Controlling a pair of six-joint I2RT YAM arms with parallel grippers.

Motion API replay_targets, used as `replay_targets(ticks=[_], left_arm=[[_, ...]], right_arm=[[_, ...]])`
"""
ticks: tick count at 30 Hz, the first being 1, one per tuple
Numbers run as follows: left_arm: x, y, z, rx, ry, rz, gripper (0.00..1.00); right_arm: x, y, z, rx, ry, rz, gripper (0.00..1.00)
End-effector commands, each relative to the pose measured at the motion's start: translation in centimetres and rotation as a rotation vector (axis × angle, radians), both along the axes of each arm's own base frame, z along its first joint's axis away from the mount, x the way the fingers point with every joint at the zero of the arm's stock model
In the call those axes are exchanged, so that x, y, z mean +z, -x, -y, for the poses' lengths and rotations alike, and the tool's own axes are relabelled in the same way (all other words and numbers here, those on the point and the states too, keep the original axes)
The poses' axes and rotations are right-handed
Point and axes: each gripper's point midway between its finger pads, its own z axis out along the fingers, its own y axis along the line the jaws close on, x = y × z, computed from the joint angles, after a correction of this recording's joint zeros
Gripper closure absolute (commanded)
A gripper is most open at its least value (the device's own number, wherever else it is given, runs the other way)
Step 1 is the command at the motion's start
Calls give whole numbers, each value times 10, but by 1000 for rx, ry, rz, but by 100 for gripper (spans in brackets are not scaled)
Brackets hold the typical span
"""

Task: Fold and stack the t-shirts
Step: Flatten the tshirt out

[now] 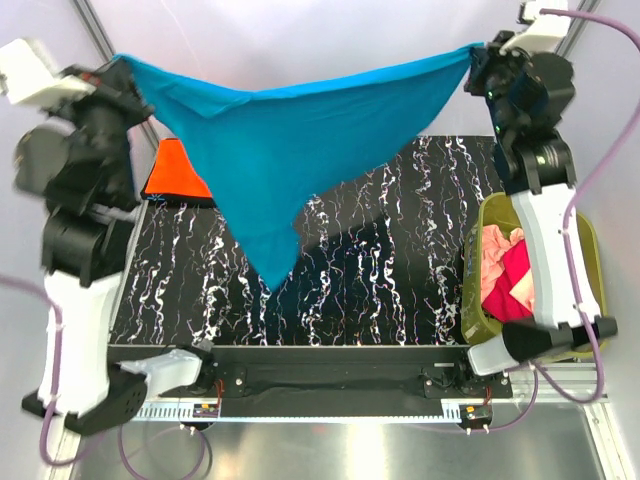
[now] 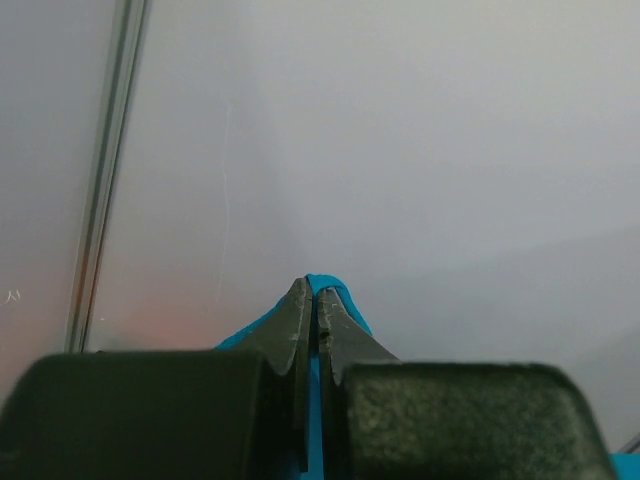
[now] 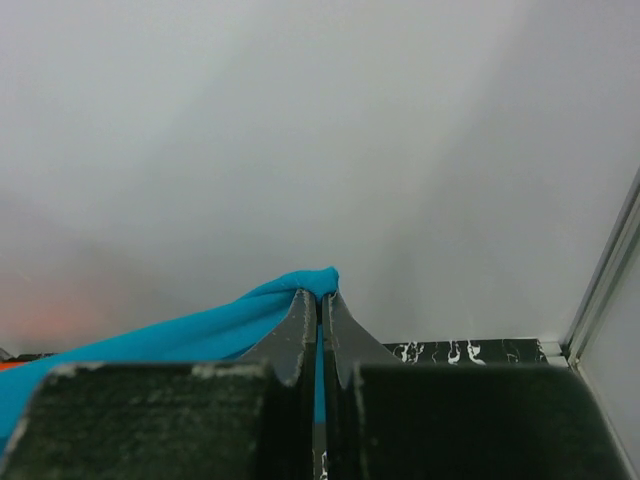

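- While the teal-blue t-shirt (image 1: 290,150) hangs spread between the two arms above the far half of the surface (image 1: 400,260), each hold is only a small pinch of cloth at an upper corner. I judge that an outward tug from either arm could pull the fabric free and drop that side.
- If a corner slipped, the shirt would swing down. It could land on the orange t-shirt (image 1: 178,172) lying flat at the far left of the surface and disturb it.
- The cloth sags into one long point toward the middle of the surface. Lowered in that shape, it would probably bunch up rather than lie flat for folding. Whether the tip touches the surface cannot be told from above.
- The left fingers (image 2: 312,295) are pressed together at the far left, with teal cloth clamped between them and a small fold showing over the tips.
- The right fingers (image 3: 320,298) are closed the same way at the far right, gripping the other corner of the same shirt, which trails off to the left.
- The pink and magenta t-shirts (image 1: 505,275) lie crumpled in the olive-green bin (image 1: 472,290) at the near right, beside the right arm, not yet folded.
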Motion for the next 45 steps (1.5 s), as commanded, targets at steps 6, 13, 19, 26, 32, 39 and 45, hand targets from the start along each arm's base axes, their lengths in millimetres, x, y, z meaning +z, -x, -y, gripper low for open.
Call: replay_targets(ticks=[6, 13, 19, 26, 32, 39, 45], left_arm=[[15, 109, -40, -14, 152, 122, 100], [24, 186, -59, -73, 193, 209, 100], [42, 217, -53, -170, 203, 270, 100], [8, 150, -23, -189, 134, 123, 100], [-101, 43, 12, -174, 105, -106, 100], [-277, -73, 42, -90, -20, -500, 100], [-414, -158, 37, 18, -99, -855, 100]], right_arm=[[50, 97, 18, 13, -53, 159, 100], [62, 174, 22, 77, -127, 202, 100], [63, 214, 20, 136, -177, 215, 100], [12, 175, 10, 140, -163, 83, 100], [-103, 96, -13, 161, -149, -130, 100], [-268, 6, -21, 97, -76, -404, 100], [-365, -74, -28, 57, 13, -578, 100]])
